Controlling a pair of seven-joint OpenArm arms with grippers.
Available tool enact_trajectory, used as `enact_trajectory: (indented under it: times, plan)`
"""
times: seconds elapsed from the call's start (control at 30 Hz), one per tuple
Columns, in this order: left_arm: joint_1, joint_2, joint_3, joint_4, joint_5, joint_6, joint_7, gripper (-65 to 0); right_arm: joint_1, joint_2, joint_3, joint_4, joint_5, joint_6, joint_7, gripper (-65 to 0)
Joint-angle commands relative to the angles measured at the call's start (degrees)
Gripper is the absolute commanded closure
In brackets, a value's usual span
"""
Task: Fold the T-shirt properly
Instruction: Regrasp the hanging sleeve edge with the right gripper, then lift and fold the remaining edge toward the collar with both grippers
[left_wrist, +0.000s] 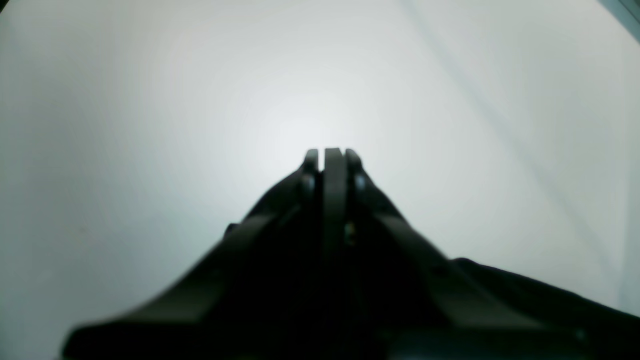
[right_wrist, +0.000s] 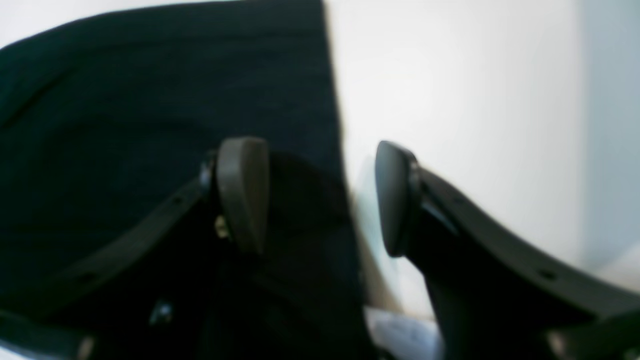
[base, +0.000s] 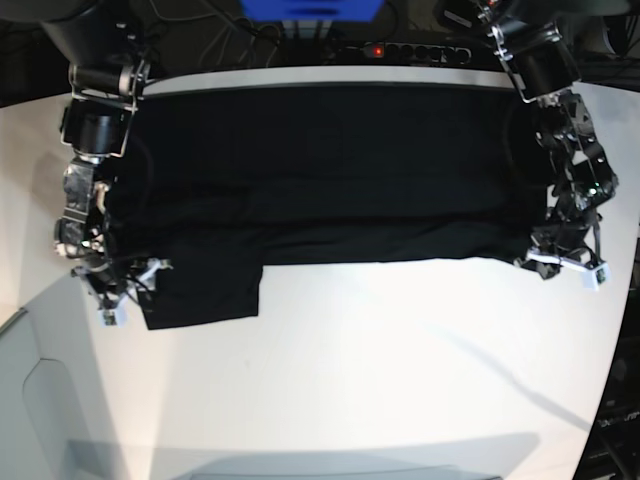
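Left gripper (left_wrist: 334, 152), seen from the left wrist, is clenched shut over bare white table (left_wrist: 150, 125), holding the T-shirt's edge; black cloth shows at the lower right of frame and just left of the fingers.

From the right wrist, the right gripper (right_wrist: 320, 197) stands spread wide, straddling the T-shirt (right_wrist: 165, 100) edge: one fingertip (right_wrist: 242, 192) over cloth, the other over table.

Base view: T-shirt lies spread across the far half of the table, a sleeve flap hanging nearest the right gripper. Both arms are bent downward at the shirt's opposite ends.

Risk: closing here could pinch a single layer or miss the edge, skewing the fold.
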Motion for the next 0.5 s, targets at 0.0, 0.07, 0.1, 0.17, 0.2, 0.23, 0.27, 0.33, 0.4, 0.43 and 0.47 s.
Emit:
enact_trajectory:
  times: [0.0, 0.07, 0.1, 0.17, 0.2, 0.23, 0.27, 0.33, 0.4, 0.43, 0.47]
  plan:
    - [-1.04, -1.0, -0.27, 1.04, -0.29, -0.14, -1.25, 0.0, 0.73, -0.07, -1.64, 0.4, 0.47, 0.44, -1.18, -30.2]
    - [-1.04, -1.0, -0.27, 1.04, -0.29, -0.14, -1.25, 0.0, 0.73, -0.07, -2.87, 0.4, 0.47, 0.44, -1.18, -26.0]
    - [-1.04, -1.0, -0.27, 1.04, -0.29, -0.14, -1.25, 0.0, 0.73, -0.07, -3.05, 0.4, 0.47, 0.44, -1.18, -23.8]
    - [-1.04, -1.0, -0.27, 1.04, -0.29, -0.14, -1.25, 0.0, 0.82, -0.07, -3.14, 0.4, 0.47, 0.44, -1.18, -19.0]
    - [-1.04, -1.0, -0.27, 1.04, -0.29, -0.23, -1.25, 0.0, 0.91, -0.07, -2.87, 0.49, 0.47, 0.44, -1.18, -15.7]
    - [-1.04, -1.09, -0.27, 1.04, -0.29, -0.23, -1.25, 0.0, 1.0, -0.07, -2.87, 0.49, 0.47, 0.44, -1.18, -12.7]
    - [-1.04, -1.09, -0.27, 1.04, -0.29, -0.32, -1.25, 0.0, 1.08, -0.07, -2.87, 0.67, 0.47, 0.44, -1.18, -8.7]
    - [-1.04, -1.09, -0.27, 1.13, -0.37, -0.32, -1.25, 0.0, 1.26, 0.1, -2.87, 1.9, 0.47, 0.44, -1.18, -0.6]
    - [-1.04, -1.18, -0.27, 1.22, -0.46, -0.41, -1.25, 0.0, 1.0, 0.54, -2.79, 5.15, 0.47, 0.44, -1.35, 0.0]
    - [-1.04, -1.18, -0.27, 1.3, -0.46, -0.41, -1.25, 0.0, 0.91, 0.54, -2.79, 6.82, 0.47, 0.44, -1.53, 0.0]
    - [-1.04, -1.18, -0.45, 1.92, -0.46, -0.41, -1.25, 0.0, 0.82, 0.54, -2.79, 8.49, 0.56, 0.44, -1.62, 0.0]
